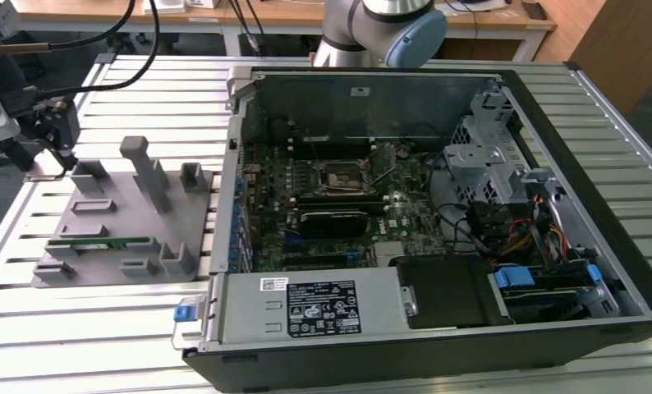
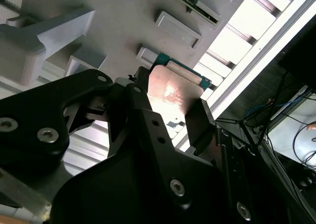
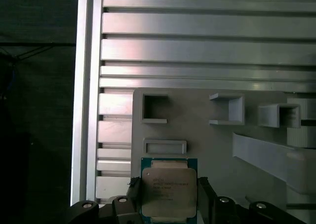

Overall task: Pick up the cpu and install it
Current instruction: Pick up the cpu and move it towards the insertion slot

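Note:
The cpu (image 3: 169, 187), a flat square chip with a silvery top and a green edge, sits between the two black fingers of my gripper (image 3: 169, 197), which is shut on its sides. In the second wrist view the cpu (image 2: 174, 92) shows its shiny face between the fingers (image 2: 200, 119), just above the grey fixture plate (image 2: 128, 17). In the exterior view the gripper (image 1: 54, 160) hangs over the far left corner of that plate (image 1: 118, 226), well to the left of the open computer case. The square socket (image 1: 341, 174) lies open in the middle of the motherboard.
A green memory stick (image 1: 102, 244) lies in a slot on the fixture plate among grey upright blocks (image 1: 140, 168). The open case (image 1: 436, 246) has tall walls, a drive cage (image 1: 485, 156) and cables (image 1: 523, 238) on the exterior view's right. The arm's base (image 1: 375, 33) stands behind the case on the slatted metal table (image 1: 85, 328).

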`<state>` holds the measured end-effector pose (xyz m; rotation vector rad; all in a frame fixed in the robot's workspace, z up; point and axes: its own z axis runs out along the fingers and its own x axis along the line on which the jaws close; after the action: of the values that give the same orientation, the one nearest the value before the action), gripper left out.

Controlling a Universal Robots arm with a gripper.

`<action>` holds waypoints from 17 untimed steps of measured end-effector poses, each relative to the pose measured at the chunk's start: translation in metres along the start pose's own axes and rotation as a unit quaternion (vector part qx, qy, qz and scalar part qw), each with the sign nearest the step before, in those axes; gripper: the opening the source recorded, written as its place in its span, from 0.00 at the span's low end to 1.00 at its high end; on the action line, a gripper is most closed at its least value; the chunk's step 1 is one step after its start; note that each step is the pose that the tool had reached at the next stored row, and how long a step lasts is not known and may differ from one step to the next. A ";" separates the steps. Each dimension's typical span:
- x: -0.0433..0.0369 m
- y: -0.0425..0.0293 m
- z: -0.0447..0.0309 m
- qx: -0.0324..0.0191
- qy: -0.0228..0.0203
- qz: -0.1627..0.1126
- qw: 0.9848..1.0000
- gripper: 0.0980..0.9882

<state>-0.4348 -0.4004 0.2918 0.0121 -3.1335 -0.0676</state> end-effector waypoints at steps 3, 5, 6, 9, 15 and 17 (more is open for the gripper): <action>0.0000 0.0001 -0.0017 0.000 0.000 0.000 1.000 0.50; 0.0000 0.0001 -0.0031 0.000 0.000 0.000 1.000 0.50; 0.0000 0.0002 -0.0038 0.000 0.000 0.000 1.000 0.50; 0.0000 0.0004 -0.0058 0.000 0.000 0.000 1.000 0.50; 0.0000 0.0009 -0.0093 0.000 0.000 0.000 1.000 0.50; 0.0000 0.0010 -0.0105 0.000 0.000 0.000 1.000 0.50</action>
<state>-0.4348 -0.3999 0.3023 0.0123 -3.1335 -0.0676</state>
